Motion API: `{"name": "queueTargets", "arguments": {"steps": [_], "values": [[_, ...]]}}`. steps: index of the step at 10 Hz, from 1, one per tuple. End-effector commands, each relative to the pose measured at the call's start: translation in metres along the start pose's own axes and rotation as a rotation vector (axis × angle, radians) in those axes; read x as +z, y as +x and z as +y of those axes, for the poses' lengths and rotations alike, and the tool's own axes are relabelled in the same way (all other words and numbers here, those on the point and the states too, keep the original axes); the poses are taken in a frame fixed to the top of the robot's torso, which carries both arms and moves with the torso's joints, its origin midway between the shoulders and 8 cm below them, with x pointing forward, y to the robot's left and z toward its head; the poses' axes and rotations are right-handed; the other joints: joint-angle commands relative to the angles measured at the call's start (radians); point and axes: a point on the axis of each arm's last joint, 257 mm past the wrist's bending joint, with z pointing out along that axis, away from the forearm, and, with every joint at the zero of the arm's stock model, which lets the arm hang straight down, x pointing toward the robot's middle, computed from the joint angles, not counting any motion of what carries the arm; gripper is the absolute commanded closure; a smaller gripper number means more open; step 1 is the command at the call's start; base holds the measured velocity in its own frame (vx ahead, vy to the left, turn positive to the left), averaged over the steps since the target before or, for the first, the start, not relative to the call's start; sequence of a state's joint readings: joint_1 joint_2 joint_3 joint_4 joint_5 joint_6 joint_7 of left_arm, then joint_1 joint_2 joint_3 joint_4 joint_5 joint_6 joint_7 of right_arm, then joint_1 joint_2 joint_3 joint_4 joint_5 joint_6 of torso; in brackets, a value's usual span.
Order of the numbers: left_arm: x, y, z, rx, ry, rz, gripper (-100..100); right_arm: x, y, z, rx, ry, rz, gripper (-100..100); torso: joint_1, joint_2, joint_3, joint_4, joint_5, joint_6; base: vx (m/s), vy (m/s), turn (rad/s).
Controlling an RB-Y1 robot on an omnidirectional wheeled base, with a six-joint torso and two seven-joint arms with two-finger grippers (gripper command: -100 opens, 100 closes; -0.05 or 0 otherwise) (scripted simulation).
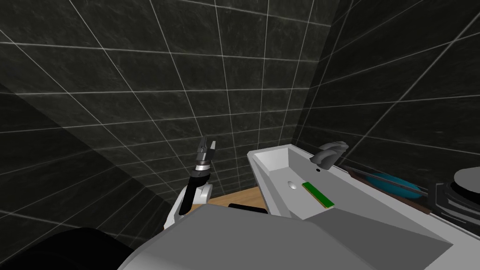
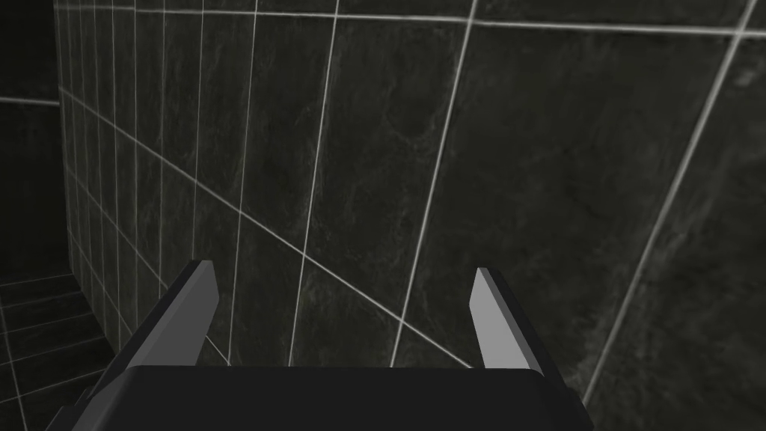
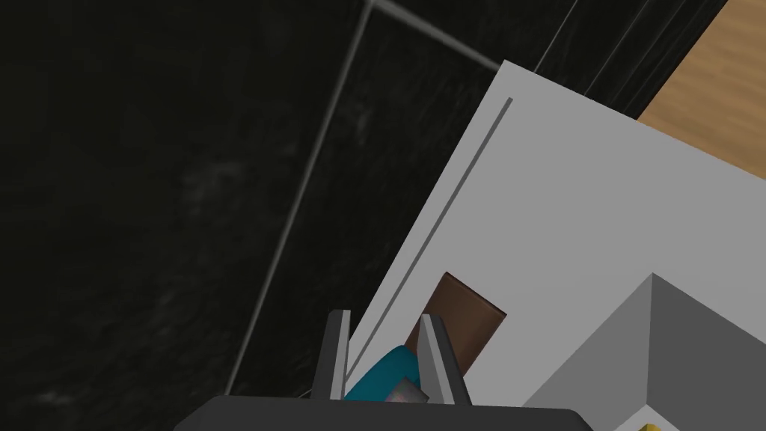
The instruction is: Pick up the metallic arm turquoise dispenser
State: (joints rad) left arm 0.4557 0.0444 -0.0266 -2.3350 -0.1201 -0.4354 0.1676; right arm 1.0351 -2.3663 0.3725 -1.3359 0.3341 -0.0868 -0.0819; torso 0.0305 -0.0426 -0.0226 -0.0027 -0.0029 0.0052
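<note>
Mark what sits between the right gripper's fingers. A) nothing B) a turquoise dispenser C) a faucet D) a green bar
B: in the right wrist view the right gripper stands narrowed on the turquoise dispenser, with a brown slab just beyond it.

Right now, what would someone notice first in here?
Probably the white sink against the dark tiled walls, with a green bar lying in its basin. Next, the turquoise dispenser, pinched by the right gripper beside a brown tray. The left gripper is raised, open, before the wall.
</note>
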Motion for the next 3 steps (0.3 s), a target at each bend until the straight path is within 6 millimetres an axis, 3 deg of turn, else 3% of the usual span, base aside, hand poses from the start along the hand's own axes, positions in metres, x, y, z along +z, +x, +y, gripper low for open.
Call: {"name": "queueTargets", "arguments": {"steps": [1,2,3], "values": [[0.0000,0.0000,0.0000,0.000,0.000,0.000,0,-0.0038,-0.0064,-0.0063,-0.014,0.001,0.006,100,0.000,0.000,0.000,0.000,0.000,0.000,0.026,0.053,-0.054],[0.0000,0.0000,0.0000,0.000,0.000,0.000,0,-0.0025,-0.0040,-0.0039,-0.009,0.001,0.003,100,0.000,0.000,0.000,0.000,0.000,0.000,0.011,0.026,-0.011],[0.0000,0.0000,0.0000,0.000,0.000,0.000,0,-0.0028,-0.0043,-0.0039,-0.009,0.000,0.004,0,-0.001,0.001,0.001,0.000,0.000,0.000,0.002,0.006,0.001]]}}
